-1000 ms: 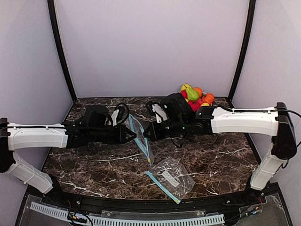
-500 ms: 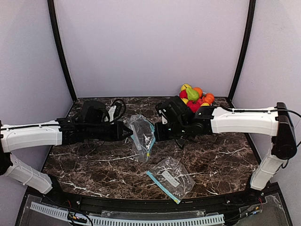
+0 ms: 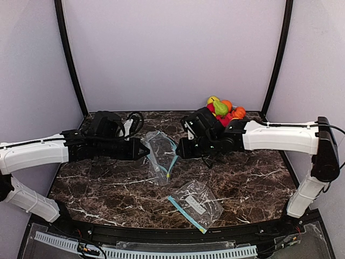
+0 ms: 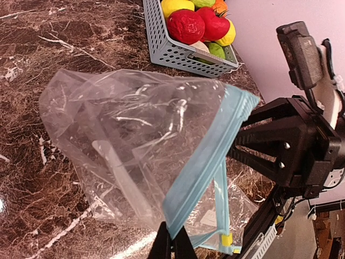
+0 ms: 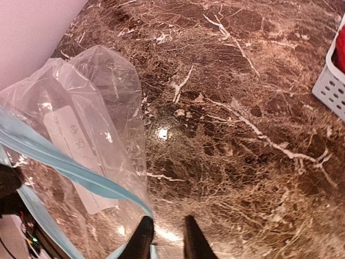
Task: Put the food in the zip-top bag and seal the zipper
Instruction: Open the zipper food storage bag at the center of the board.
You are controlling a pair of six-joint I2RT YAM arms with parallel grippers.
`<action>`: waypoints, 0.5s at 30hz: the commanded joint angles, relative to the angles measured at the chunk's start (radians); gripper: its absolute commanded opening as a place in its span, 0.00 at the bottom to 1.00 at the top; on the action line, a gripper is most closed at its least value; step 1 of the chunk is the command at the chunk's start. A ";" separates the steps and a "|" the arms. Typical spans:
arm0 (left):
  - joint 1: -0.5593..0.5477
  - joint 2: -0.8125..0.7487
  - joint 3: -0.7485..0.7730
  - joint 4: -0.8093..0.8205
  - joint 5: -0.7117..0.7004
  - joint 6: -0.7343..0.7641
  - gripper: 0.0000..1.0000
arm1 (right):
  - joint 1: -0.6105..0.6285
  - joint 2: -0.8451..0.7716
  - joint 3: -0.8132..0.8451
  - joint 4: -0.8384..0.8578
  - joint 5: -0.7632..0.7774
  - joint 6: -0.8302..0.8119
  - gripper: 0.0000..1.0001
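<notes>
Pinching bag [image 4: 129, 124], left claw [image 4: 173, 237]; food [image 3: 222, 110] beyond right claw [image 3: 179, 149].

A dark brown, white-veined marble tabletop [image 3: 259, 183] is shown. A flat clear plastic zip-top bag with a blue zipper strip [image 3: 197, 204] is laid near its front edge. A pale slatted plastic basket [image 4: 178, 54] is set at its back right corner.

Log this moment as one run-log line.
left gripper: shut on zip-top bag zipper | right gripper: open, beside it | food: in basket | spare bag: on table
</notes>
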 commanded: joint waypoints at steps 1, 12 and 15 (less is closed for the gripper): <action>-0.004 0.019 0.015 -0.027 -0.025 0.003 0.01 | -0.007 -0.062 -0.034 0.071 -0.095 -0.068 0.40; -0.004 0.065 0.031 0.007 -0.020 -0.007 0.01 | -0.119 -0.286 -0.081 -0.107 -0.041 -0.175 0.85; -0.004 0.077 0.036 0.010 -0.009 -0.008 0.01 | -0.214 -0.293 -0.080 -0.156 -0.043 -0.204 0.88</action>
